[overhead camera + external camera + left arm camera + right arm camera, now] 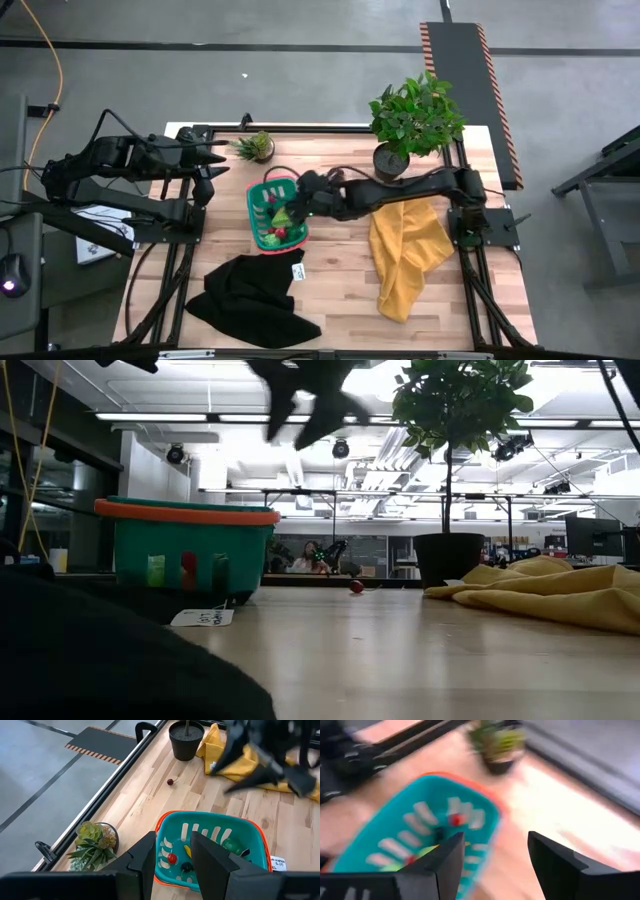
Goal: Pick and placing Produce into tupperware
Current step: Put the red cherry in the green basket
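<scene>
The teal tupperware basket (pixel 262 205) with an orange-red rim stands on the wooden table left of centre. Several small produce pieces lie on its slotted bottom: a red one (pixel 172 858), a yellow one (pixel 187 851), a dark one (pixel 186 867) and a green one (pixel 231 845). One small dark-red piece (pixel 170 782) lies on the bare table behind the basket, near the big pot. My right gripper (pixel 298 200) hangs open above the basket's right part, with nothing between its fingers (pixel 445 862). My left gripper (pixel 173 840) waits open above the table's left edge.
A tall potted plant (pixel 415 120) stands at the far right and a small succulent (pixel 256 147) at the far edge, left of centre. A yellow cloth (pixel 405 245) lies right of the basket. A black cloth (pixel 250 295) with a white tag (pixel 202 617) lies near the front.
</scene>
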`<state>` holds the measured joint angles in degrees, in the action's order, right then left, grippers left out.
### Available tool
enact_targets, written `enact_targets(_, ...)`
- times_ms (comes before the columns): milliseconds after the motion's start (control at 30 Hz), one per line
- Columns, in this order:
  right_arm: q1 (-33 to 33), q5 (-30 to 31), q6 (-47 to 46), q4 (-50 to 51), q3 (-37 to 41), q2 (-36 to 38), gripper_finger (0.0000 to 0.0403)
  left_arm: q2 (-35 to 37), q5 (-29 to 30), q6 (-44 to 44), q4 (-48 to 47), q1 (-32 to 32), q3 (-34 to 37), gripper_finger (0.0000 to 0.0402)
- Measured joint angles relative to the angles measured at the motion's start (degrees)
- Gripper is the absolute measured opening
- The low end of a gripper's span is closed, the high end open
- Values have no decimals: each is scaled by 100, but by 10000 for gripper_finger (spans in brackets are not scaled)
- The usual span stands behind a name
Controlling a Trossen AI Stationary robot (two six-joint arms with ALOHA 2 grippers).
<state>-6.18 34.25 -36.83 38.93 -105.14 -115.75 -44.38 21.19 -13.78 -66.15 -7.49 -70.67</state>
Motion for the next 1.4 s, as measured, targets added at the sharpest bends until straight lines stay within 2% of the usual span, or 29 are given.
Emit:
enact_targets(167, -254, 1166, -970, 1161, -4, 386, 210, 0, 9, 0, 2, 1, 2, 111)
enact_targets(367, -781, 2437, -3210, 3055, -4, 556, 210, 0, 48, -2, 11, 1, 2, 111)
enact_targets(500, -1084, 2750, -4875, 4239, 12, 540, 210, -3, 50, -82, 55, 1, 2, 111)
enact_targets(633, -1291, 2808, -5984, 4724, 219, 508, 210, -7, 50, -241, 82, 1, 2, 111)
enact_targets(800, -1432, 2913, -6800, 4623, 673, 512, 210, -13, 50, -386, 125, 1, 2, 111)
enact_targets(1100, -1567, 3301, -7390, 3801, 1577, 512, 210, -13, 52, -407, 165, 1, 2, 111)
enact_targets(1233, -1636, 3372, -7240, 3007, 1921, 510, 210, -13, 52, -390, 164, 1, 2, 111)
enact_targets(1400, -1619, 3364, -6239, 2219, 2083, 487, 210, -13, 160, -159, 191, 1, 2, 111)
